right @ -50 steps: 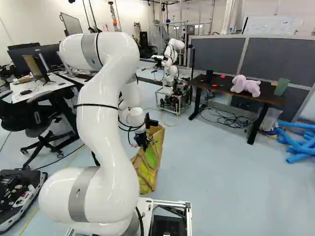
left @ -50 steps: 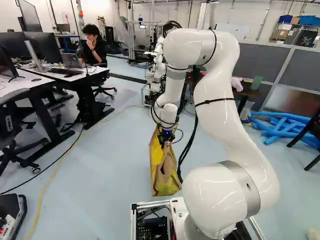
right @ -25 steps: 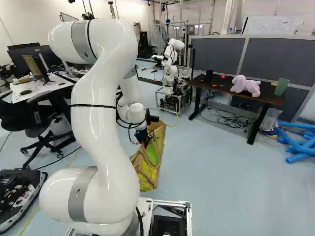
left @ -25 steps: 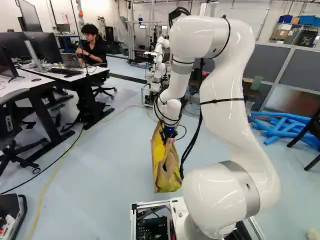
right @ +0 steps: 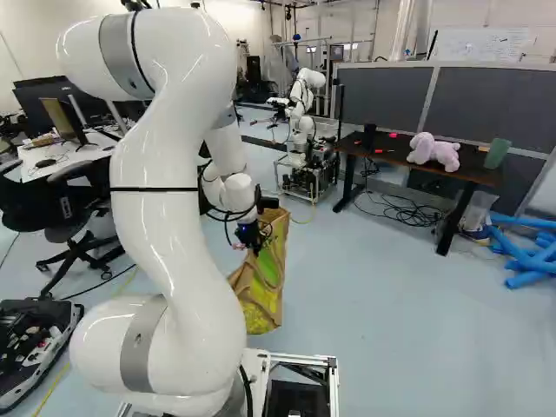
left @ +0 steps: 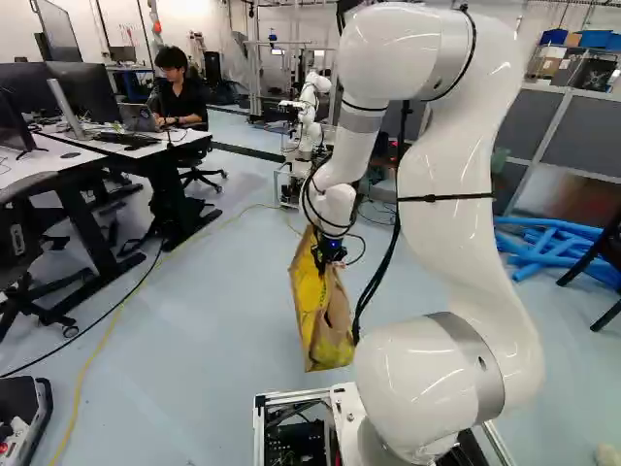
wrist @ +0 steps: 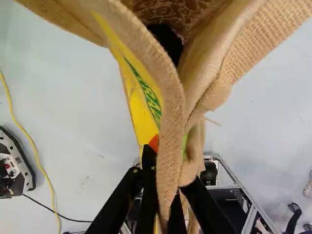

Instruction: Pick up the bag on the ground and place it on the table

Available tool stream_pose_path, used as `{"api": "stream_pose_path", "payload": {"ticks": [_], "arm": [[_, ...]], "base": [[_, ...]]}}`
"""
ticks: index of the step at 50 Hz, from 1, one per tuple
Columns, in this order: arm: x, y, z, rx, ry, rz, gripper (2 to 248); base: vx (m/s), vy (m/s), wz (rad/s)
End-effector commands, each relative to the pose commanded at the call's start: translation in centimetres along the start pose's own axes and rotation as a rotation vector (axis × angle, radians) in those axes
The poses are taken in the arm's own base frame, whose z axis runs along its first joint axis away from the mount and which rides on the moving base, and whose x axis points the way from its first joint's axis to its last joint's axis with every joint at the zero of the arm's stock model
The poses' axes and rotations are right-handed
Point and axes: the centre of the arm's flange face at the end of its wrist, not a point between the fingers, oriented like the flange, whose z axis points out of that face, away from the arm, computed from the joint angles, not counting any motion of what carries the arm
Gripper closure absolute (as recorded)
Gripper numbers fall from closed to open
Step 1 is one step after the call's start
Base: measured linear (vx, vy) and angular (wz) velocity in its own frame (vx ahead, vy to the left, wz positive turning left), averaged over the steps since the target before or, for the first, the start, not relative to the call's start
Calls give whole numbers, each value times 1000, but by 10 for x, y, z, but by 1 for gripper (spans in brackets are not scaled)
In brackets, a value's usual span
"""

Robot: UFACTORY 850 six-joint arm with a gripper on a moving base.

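Black pincer (right: pixel 255 247) grasps one tan bag (right: pixel 269 282) between its two fingers (wrist: pixel 149 180); one pink stuffed toy (right: pixel 433 150) sits on one brown table (right: pixel 473 165).

The tan-and-yellow bag (right: pixel 266 300) (coarsely woven, with looped handles) hangs tilted, mouth partly open, well apart from the dark-topped table (right: pixel 476 165), which stands upright.

base views face ahead from behind one shared arm (right: pixel 169 234) (wrist's: close, downward).
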Motion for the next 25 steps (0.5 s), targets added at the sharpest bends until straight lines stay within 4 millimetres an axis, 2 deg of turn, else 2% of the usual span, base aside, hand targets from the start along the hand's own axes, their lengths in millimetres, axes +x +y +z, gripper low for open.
{"api": "stream_pose_path", "payload": {"ticks": [25], "arm": [[3,-1,-36,12,-10,-8,229]], "base": [[0,0,0]]}}
